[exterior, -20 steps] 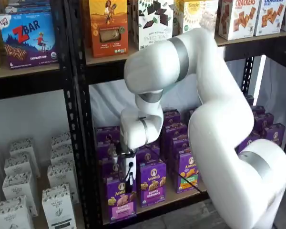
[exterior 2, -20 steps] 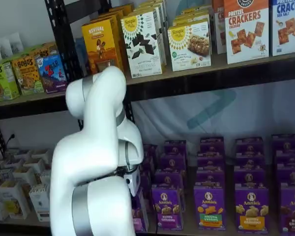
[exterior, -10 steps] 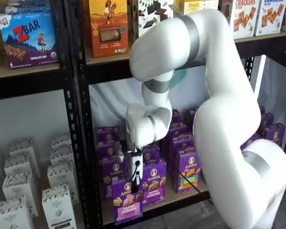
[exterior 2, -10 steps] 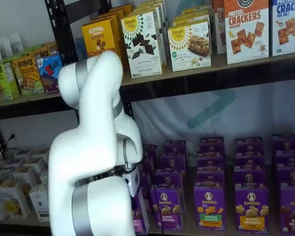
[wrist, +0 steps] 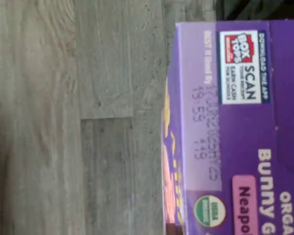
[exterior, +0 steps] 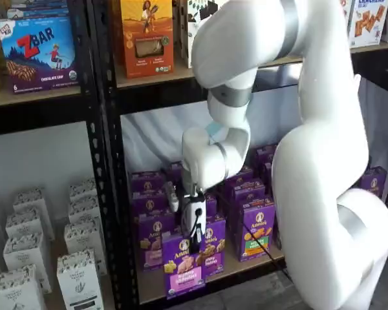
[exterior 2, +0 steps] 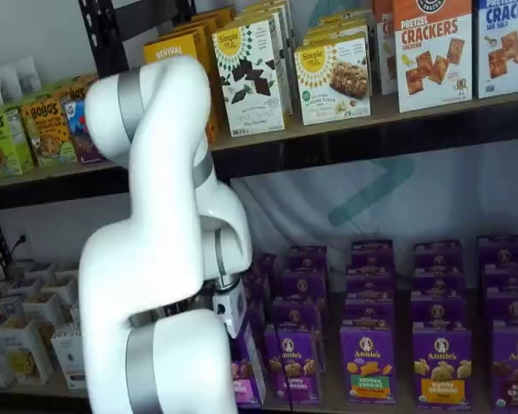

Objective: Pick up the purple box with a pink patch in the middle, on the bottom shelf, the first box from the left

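- The purple box [exterior: 184, 265] hung upright in the hand [exterior: 195, 240], out in front of the bottom shelf [exterior: 246, 266] and clear of its front edge.
- Its front showed a round white logo above, tan bunny snacks and a pink band across the lower part.
- In a shelf view the same box [exterior 2: 245, 371] peeked out beside the arm, only one side and part of its front visible.
- The wrist view showed the box's top panel [wrist: 235, 127] close up, with a Box Tops patch, a stamped date and a pink label, and grey plank floor [wrist: 73, 117] beneath it.
- The hand's black fingers were pinched onto the top of the box from above, with a cable running beside them.
- The white arm [exterior: 317, 161] reached down from above in front of the rack.
- Behind the box, rows of other purple boxes [exterior: 257, 226] stood on the bottom shelf.
- To the left, white cartons [exterior: 77, 278] stood in the next bay.
- The shelf above [exterior: 149, 77] carried an orange box [exterior: 146, 35] and a blue Zbar box [exterior: 39, 51].
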Tool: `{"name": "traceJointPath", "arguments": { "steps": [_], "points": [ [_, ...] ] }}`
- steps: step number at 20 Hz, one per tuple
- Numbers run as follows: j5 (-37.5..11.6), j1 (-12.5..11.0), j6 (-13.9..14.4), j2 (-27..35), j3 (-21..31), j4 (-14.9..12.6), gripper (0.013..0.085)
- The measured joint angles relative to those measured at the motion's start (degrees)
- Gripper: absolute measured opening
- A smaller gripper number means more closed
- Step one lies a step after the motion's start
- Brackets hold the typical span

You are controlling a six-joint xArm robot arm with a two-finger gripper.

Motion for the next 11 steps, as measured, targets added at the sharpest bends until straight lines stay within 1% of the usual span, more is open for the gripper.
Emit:
{"name": "traceJointPath", "arguments": {
  "steps": [2, 6, 9, 11],
  "points": [
    [1.7, -0.2, -2.3, -2.9, 1.7, 2.3, 0.033],
    [4.6, -0.6, -2.7, -8.3, 4.5, 2.4, 0.033],
    [6.9, -0.7, -4.5, -12.6, 6.4, 4.4, 0.033],
    [8.4, -0.8, -5.1, -14.8, 7.1, 5.1, 0.033]
  ]
}}
